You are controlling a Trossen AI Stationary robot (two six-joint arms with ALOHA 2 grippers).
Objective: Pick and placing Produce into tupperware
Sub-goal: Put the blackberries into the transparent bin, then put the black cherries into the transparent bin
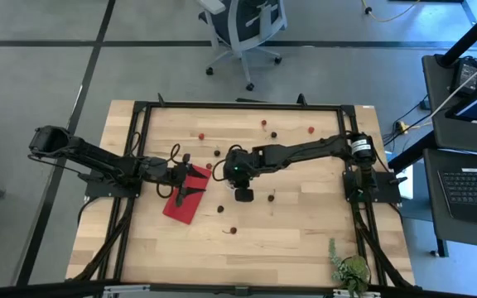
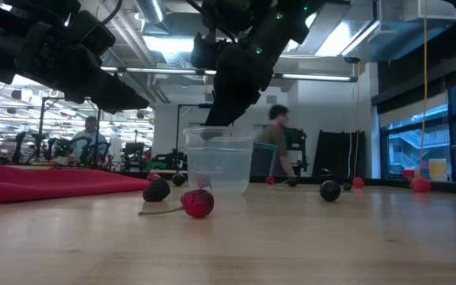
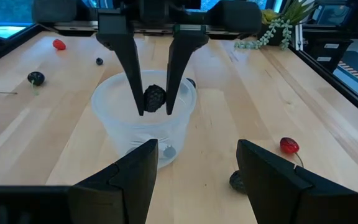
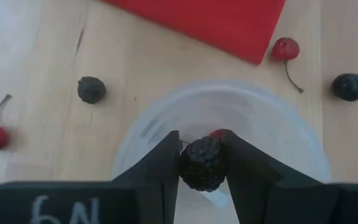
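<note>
The right gripper (image 4: 202,163) is clamped on a dark, bumpy berry (image 4: 201,163) (it looks more like a blackberry than a cherry), with both fingers pressed against its sides. Directly beneath the fingertips sits the clear cup (image 3: 143,121), its open mouth ringing the berry, so the fruit hangs just at or inside the rim. A patch of red shows in the cup behind the berry, probably fruit already dropped in.

Just beyond the cup on the side away from the right arm, the left gripper (image 3: 194,165) waits with its fingers well apart, holding nothing, above the magenta cloth (image 1: 187,197). Around the cup lie loose fruits: a red cherry (image 2: 198,203) with its stem and a dark cherry (image 2: 157,189) close to the base, others scattered farther across the table (image 1: 305,240).

The risk from here, as I judge it, is the release. The soft berry may stick to one finger and swing out past the rim. The cup is light, so a fingertip brushing its wall on the way up could tip or shove it.
</note>
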